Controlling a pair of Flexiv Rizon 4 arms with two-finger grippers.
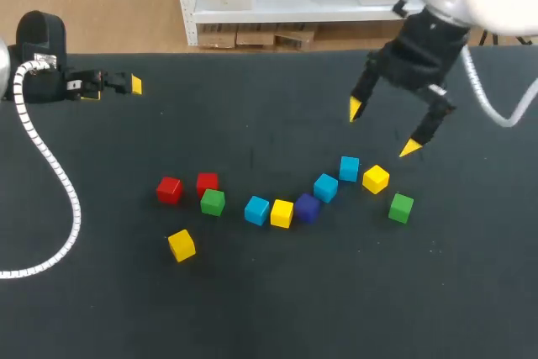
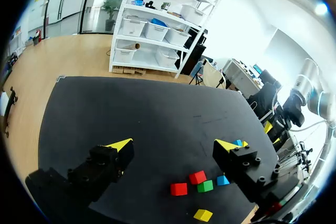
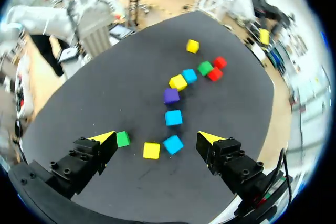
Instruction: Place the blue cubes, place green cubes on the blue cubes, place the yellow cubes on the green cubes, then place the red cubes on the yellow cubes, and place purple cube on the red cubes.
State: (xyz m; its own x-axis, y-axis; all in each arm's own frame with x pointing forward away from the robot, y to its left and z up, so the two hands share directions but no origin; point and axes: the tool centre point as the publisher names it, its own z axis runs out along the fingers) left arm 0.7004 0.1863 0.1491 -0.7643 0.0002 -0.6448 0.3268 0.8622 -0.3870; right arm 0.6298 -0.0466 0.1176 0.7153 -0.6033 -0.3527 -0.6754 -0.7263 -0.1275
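Head view: eleven cubes lie loose on the dark surface (image 1: 277, 317), none stacked, all well in from its edges. They form a shallow arc. Two red cubes (image 1: 169, 190) are at the left end with a green cube (image 1: 213, 202) just beside one. Next, a blue cube (image 1: 256, 210), a yellow cube (image 1: 282, 213) and the purple cube (image 1: 307, 208) sit packed close. Two more blue cubes (image 1: 325, 187) step toward the far side, next to another yellow one (image 1: 376, 178), and a second green cube (image 1: 401, 208) ends the arc. A lone yellow cube (image 1: 181, 245) sits nearer the front, apart.

The right gripper (image 1: 382, 129) hangs above the arc's right end — fingers spread wide, grasping nothing. In the left wrist view the left gripper (image 2: 174, 145) is also released and empty; it sits by the surface's far left edge, well apart from every cube.
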